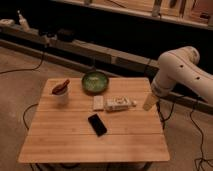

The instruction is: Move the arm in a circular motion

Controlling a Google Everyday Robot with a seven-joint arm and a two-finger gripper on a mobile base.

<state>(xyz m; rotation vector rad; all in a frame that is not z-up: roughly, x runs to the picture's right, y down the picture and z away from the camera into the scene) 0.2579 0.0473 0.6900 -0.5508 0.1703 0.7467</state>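
Pincer (148, 104) hovers at the table (75, 142) edge, near a white packet (119, 104).

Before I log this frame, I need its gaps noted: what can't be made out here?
Camera view:
- Arm: cut off by the right edge; its base is out of frame.
- Gripper, at the table's right edge: only a pale tip shows.
- Packet label: too small to read.
- Dark thing in the cup: too small to identify.

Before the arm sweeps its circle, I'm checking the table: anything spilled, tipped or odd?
Nothing stands out. The green bowl and white cup stand upright, the phone and packet lie flat, nothing spilled. The gripper hangs over the table's right edge, apart from the packet.
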